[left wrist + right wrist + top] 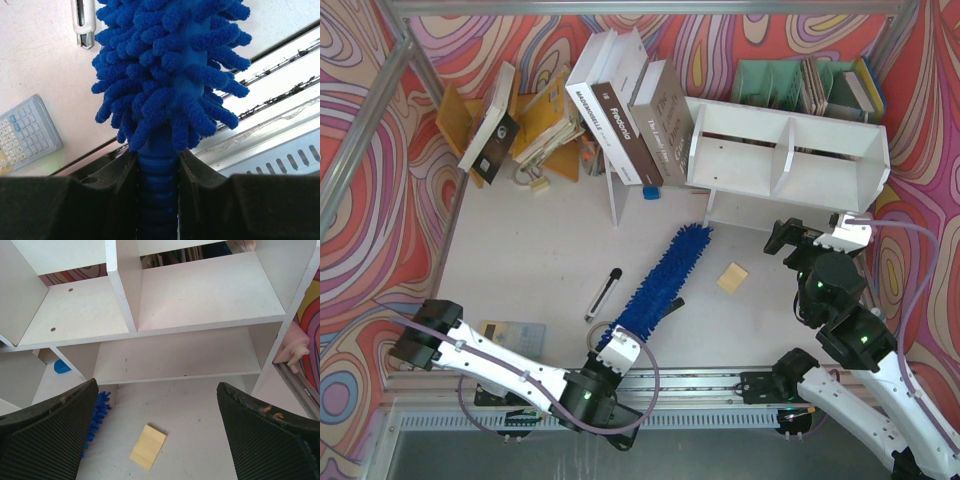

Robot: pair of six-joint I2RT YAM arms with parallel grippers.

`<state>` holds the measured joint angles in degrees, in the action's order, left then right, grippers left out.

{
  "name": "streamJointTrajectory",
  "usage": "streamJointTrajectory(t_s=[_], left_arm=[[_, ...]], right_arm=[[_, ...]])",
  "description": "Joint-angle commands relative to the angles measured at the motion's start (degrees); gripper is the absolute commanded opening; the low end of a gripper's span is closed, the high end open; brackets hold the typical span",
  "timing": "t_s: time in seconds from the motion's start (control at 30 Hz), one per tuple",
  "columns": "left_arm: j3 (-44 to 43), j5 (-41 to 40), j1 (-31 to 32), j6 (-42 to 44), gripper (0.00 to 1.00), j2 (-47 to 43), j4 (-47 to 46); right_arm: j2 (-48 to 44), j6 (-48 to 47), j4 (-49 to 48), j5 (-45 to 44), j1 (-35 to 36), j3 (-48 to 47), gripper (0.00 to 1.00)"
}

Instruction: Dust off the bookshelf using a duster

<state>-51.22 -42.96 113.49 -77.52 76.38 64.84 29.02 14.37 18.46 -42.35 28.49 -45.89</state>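
The left hand (pixel 157 165) pinches the duster (pixel 665 280) by its handle at the tabletop (pixel 540 250) near edge; the right hand (pixel 157 410), spread wide, faces the bookshelf (pixel 830 165).

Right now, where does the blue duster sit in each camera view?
Top external: duster runs diagonally through the centre, tip toward the bookshelf.
Left wrist: duster fills the upper centre, handle clamped in the left claw.
Right wrist: only its tip, lower left.
Shared landmark: yellow pad, top and right wrist only.
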Motion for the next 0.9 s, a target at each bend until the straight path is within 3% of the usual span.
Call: streamJointTrajectory(t_s=[0.0,0.57,0.7,0.87], left_arm=[[1.2,1.0,-2.9,3.2,0.00,0.2,-1.6],[-1.7,6.6,-5.7,12.9,0.00,5.2,-6.8],[-3.5,5.0,-5.8,11.8,0.00,4.1,-3.2],[-6.3,-2.6,-5.2,7.1,0.00,-0.2,5.4]], right_arm=[[-0.2,0.0,-0.8,-0.3,-0.1,0.2,0.90],[-0.9,-0.1,-0.9,-0.5,-0.1,0.4,0.90],[-1.0,-0.1,-0.8,-0.4,-0.1,0.4,0.89],[-1.2,0.1,-0.6,-0.3,-0.1,0.4,0.90]])
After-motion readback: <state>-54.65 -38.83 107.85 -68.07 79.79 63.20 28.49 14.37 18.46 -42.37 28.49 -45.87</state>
